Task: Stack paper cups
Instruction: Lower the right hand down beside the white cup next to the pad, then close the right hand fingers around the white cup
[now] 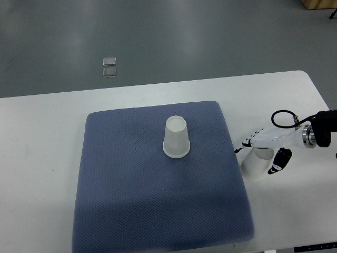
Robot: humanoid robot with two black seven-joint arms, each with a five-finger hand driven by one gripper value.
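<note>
Item one: you are looking at a white paper cup standing upside down (176, 137), base uppermost, near the middle of the blue-grey quilted fabric mat (126, 200) that is lying on the white table (42, 132); nothing is touching this cup; item two: a second white paper cup (255, 165) is sitting off the mat, just beside its right edge, on the bare table; your right hand (266, 150), white-shelled with dark finger joints, is reaching in from the right edge and closing around this cup, fingers curled over its top and far side, pinching it; whether it is lifting clear of the table you cannot tell; your left hand is not showing; progress, as a judgement: stacking is not yet done, the two cups are standing well apart, and carrying the held cup over and seating it on the centre cup is remaining; markings: no brand, label or legible writing is showing on either cup, mat or table
</note>
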